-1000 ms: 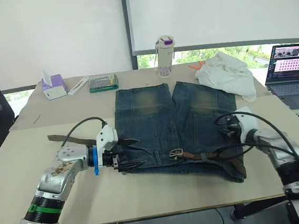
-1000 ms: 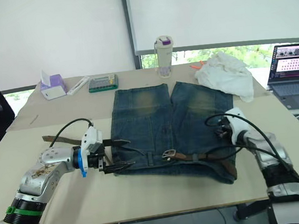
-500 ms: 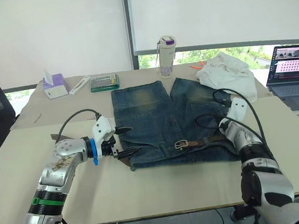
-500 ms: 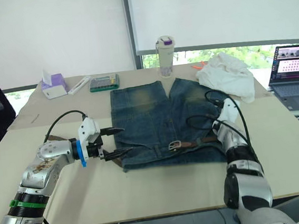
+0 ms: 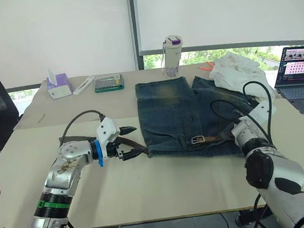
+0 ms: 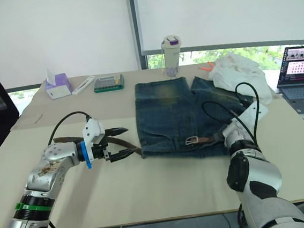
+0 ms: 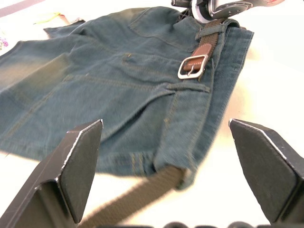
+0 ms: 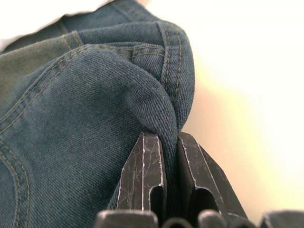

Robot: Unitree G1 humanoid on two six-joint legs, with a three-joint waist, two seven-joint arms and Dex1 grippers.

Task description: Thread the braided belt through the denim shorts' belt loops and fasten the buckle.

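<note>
The braided belt [image 5: 205, 139] is laid along the waistband of the denim shorts [image 5: 178, 109], at the shorts' near edge on the table [image 5: 164, 183]. Its long axis runs across the robot, left to right. The buckle [image 5: 198, 139] is seen lying flat on the waistband, nearer its right half, with the brown strap passing toward the right corner. In the left wrist view the buckle [image 7: 192, 66] sits just past one of the belt loops [image 7: 187, 87]. The belt's free tail [image 7: 137, 199] comes out from under the shorts' left corner and runs on toward the left gripper.

The left gripper [image 5: 133, 141] is held just beside that left corner, fingers spread wide apart, with the tail lying between and beneath them; no grip on it is seen. It is clearly the nearer arm to the free tail.

The right gripper [image 8: 167, 178] is pinched together on a fold of denim at the shorts' right waistband corner, so the garment is judged to be anchored there.

Judgement: the coming move turns on the tail lying straight ahead of the open left fingers, roughly in line with the waistband. A closing grasp on the tail, then travel along that line, appears called for.
</note>
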